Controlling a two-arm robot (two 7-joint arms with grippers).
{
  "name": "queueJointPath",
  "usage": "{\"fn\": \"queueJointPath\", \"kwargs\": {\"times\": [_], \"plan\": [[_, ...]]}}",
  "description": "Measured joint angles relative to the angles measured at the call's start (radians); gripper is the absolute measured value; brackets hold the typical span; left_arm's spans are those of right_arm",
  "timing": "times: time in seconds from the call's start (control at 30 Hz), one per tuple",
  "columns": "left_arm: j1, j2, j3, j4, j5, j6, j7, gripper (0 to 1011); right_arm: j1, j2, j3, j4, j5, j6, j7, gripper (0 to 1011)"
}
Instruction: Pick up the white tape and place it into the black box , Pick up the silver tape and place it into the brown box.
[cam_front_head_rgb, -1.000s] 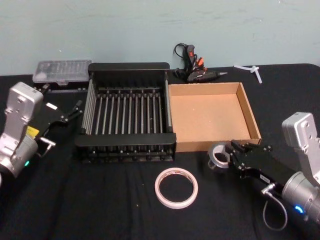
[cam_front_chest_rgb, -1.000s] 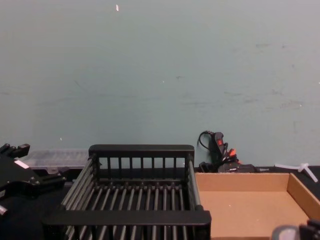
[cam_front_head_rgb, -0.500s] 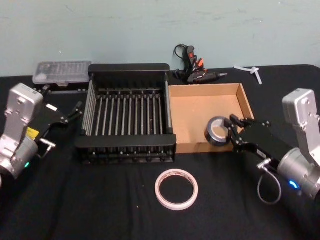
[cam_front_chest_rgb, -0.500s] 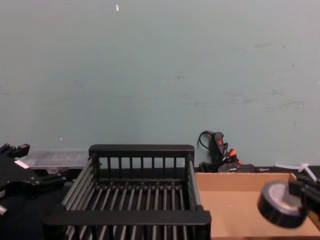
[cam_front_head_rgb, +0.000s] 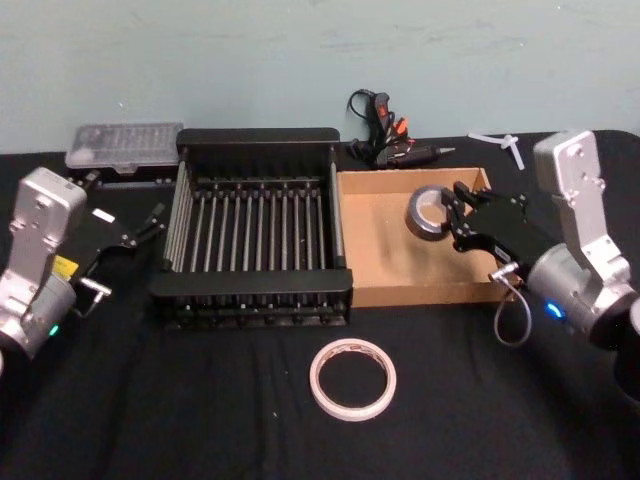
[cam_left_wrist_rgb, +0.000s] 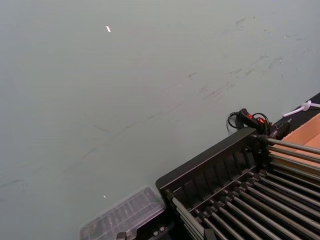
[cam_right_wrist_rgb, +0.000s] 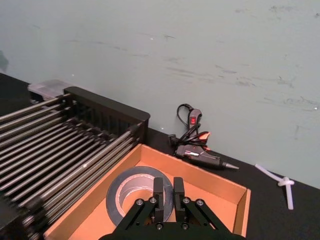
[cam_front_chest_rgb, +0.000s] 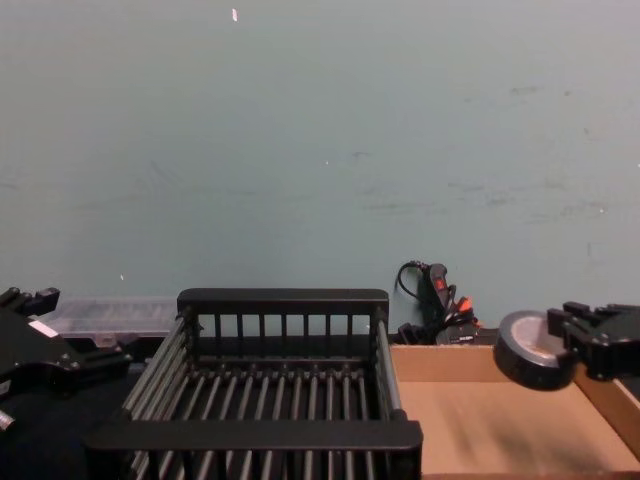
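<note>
Nearest to us, at lower centre of the head view, the white tape (cam_front_head_rgb: 352, 377) lies flat on the black table (cam_front_head_rgb: 200, 420), apart from both boxes and not yet touched; we count one white ring. At the left edge of that view the left gripper (cam_front_head_rgb: 150, 220) sits parked beside the black box (cam_front_head_rgb: 255, 282); its fingers stand wide open. The black box, at centre, is empty, its slatted floor bare, so we judge the white-tape half of the task is not yet begun. To its right, touching it wall to wall, is the brown box (cam_front_head_rgb: 420, 292), one tray, open-topped. Over its far right part the right gripper (cam_front_head_rgb: 450, 215) is clamped on the silver tape (cam_front_head_rgb: 428, 213), one finger through the core and one outside the rim, as the right wrist view shows (cam_right_wrist_rgb: 132, 195). In the chest view the roll (cam_front_chest_rgb: 528, 348) hangs above the tray's floor, so we judge it is held high to clear the low wall before release. One silver roll. Farthest, along the wall, lie one glue gun (cam_front_head_rgb: 385, 135), one clear plastic case (cam_front_head_rgb: 125, 143), and one white T-shaped piece (cam_front_head_rgb: 503, 142).
</note>
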Motion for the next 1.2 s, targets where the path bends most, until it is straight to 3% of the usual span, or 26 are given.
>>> {"fn": "queueJointPath", "kwargs": {"times": [0.37, 0.7, 1.2], "plan": [[0.000, 0.000, 0.000, 0.000, 0.000, 0.000, 0.000, 1001, 0.121, -0.071, -0.015, 0.178, -0.066, -0.010, -0.037, 125], [0.000, 0.000, 0.000, 0.000, 0.000, 0.000, 0.000, 1001, 0.176, -0.114, -0.021, 0.300, -0.121, -0.019, -0.055, 124], [0.000, 0.000, 0.000, 0.000, 0.000, 0.000, 0.000, 1001, 0.181, -0.124, -0.020, 0.319, -0.137, -0.016, -0.059, 124]]}}
